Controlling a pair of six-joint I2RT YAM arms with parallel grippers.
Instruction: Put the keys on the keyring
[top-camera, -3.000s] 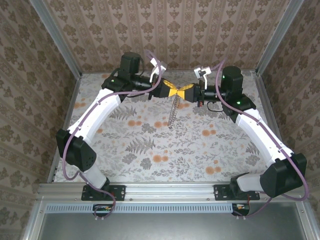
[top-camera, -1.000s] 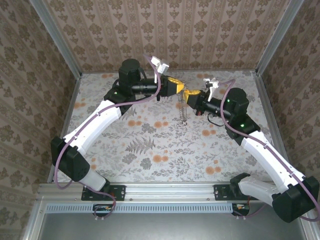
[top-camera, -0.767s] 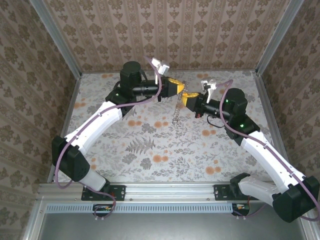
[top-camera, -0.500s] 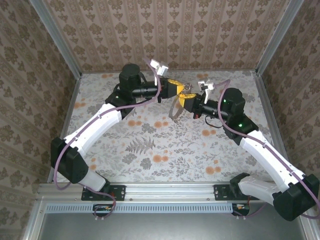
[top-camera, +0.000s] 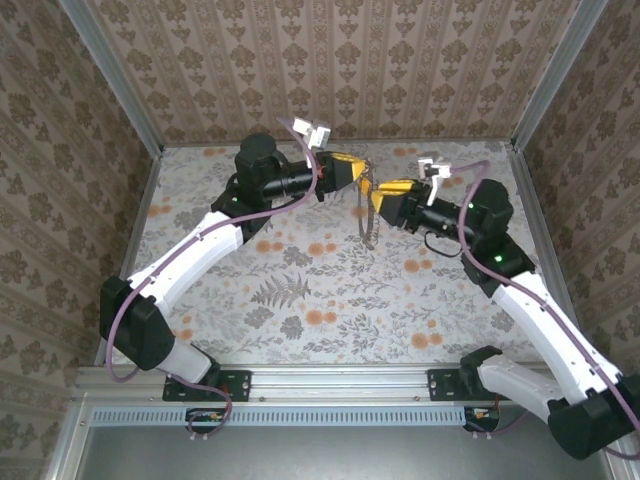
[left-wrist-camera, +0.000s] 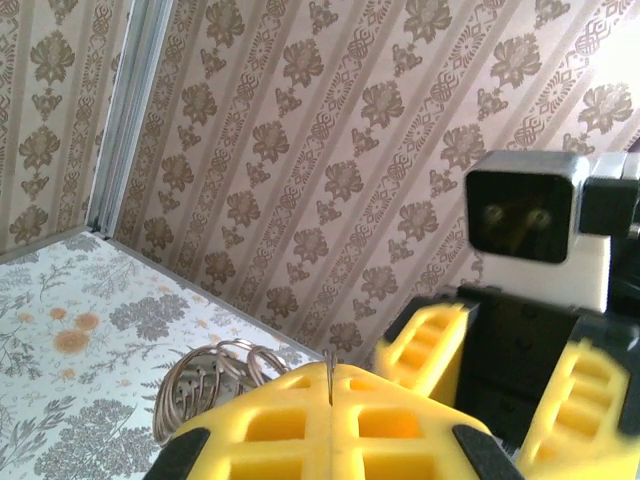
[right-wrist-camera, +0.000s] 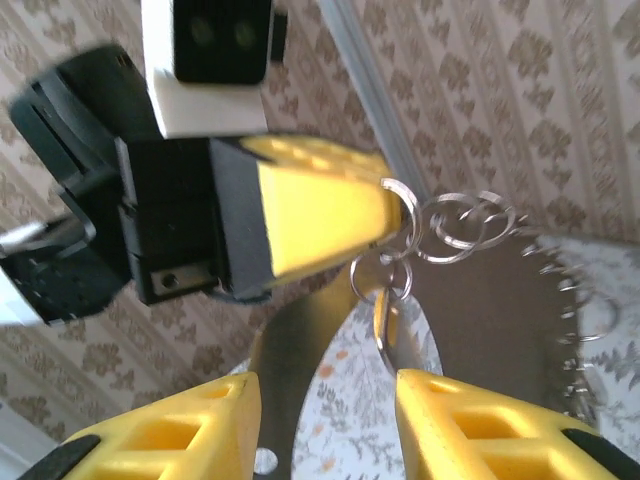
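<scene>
My left gripper (top-camera: 357, 172) is held above the table, shut on a thin silvery ring of the keyring (top-camera: 368, 220), whose broad flat loop hangs straight down below it. In the left wrist view the ring's edge (left-wrist-camera: 330, 368) sticks out of the closed yellow fingertips, with coiled rings (left-wrist-camera: 215, 375) to the left. In the right wrist view the key (right-wrist-camera: 384, 322), with its orange-yellow head, dangles from a small ring (right-wrist-camera: 380, 275) under the left gripper (right-wrist-camera: 385, 212). My right gripper (right-wrist-camera: 325, 385) is open close to the key, not touching it, and faces the left gripper (top-camera: 358, 166).
The flower-print table (top-camera: 300, 290) lies well below both grippers. Patterned walls (top-camera: 400, 70) close in the back and sides, with metal posts (top-camera: 110, 75) at the corners. Purple cables (top-camera: 310, 130) arc over both wrists.
My right gripper has drawn back to the right, away from the left gripper's tips. The left gripper has stayed shut, and the hanging loop has swung from a leftward tilt to straight down.
</scene>
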